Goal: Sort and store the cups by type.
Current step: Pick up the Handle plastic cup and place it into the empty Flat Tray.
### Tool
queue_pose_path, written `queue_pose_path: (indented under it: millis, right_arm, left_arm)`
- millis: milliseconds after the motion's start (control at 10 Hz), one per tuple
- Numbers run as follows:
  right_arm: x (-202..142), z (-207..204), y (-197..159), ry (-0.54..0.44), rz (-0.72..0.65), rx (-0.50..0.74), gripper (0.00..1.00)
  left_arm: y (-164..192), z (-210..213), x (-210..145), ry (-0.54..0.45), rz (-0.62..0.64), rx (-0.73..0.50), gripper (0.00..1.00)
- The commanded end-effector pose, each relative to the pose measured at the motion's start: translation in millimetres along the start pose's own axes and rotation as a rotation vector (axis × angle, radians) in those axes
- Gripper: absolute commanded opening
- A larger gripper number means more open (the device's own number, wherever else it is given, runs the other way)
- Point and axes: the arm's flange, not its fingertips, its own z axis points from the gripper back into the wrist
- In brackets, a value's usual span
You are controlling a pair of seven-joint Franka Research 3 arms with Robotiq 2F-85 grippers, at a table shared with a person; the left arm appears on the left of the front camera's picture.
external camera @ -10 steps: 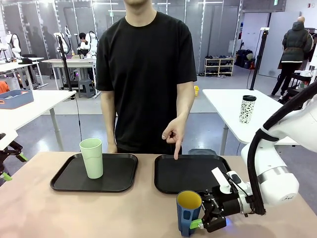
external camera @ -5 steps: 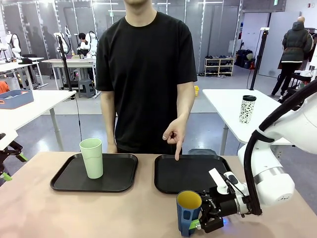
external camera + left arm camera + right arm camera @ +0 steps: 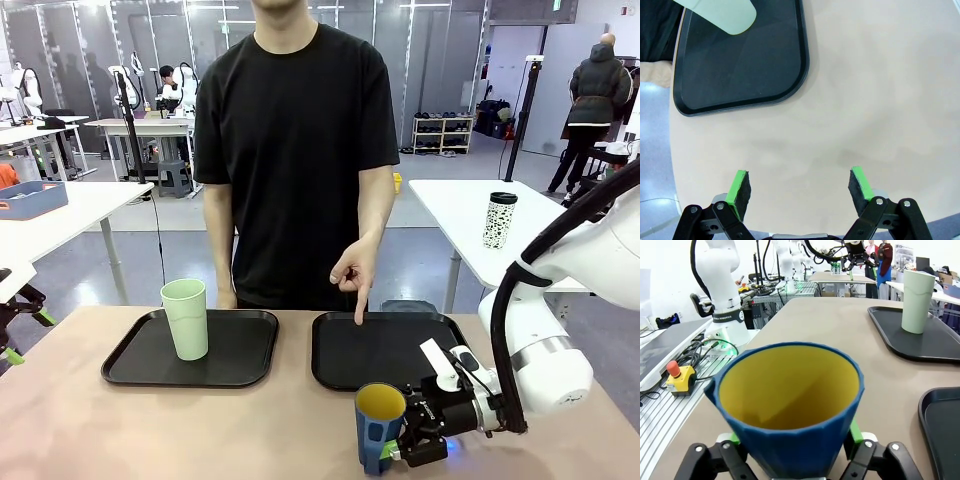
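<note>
You had two black trays on the table: the left tray [image 3: 190, 349] carried one tall pale green tumbler [image 3: 185, 318], standing upright, and the right tray [image 3: 385, 350] lay bare in front of the person. The person's hand [image 3: 350, 270] pointed one finger down at the far edge of that right tray. Your one blue mug [image 3: 380, 426], yellow inside, stood just beside the near edge of the right tray, with nothing between them. The right gripper [image 3: 397, 452] was clenched around the mug's lower body, a green pad pressed to each side in the right wrist view [image 3: 790, 420]. The left gripper [image 3: 800, 187] hung spread wide over bare tabletop, grasping nothing, near the left tray's corner. One speckled cup [image 3: 499, 220] stood on another table behind, well apart.
</note>
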Motion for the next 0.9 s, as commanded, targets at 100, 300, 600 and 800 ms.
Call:
queue_pose_path:
  millis: [100, 300, 600, 800]
  right_arm:
    - [-24.4, -9.7, 6.3, 0.0, 0.056, -0.008, 0.66]
    - [-22.7, -9.8, 6.6, -0.01, 0.049, 0.002, 0.49]
    - [15.5, -7.4, 8.7, 0.035, 0.091, -0.012, 0.49]
    - [50.7, 0.7, 15.2, 0.077, 0.152, -0.029, 0.49]
  left_arm:
    - [-1.1, 1.4, 0.3, 0.0, -0.011, 0.004, 1.0]
    - [-1.1, 1.4, 0.3, 0.0, -0.011, 0.004, 1.0]
    - [-1.1, 1.4, 0.3, 0.0, -0.011, 0.004, 1.0]
    - [-1.1, 1.4, 0.3, 0.0, -0.011, 0.004, 1.0]
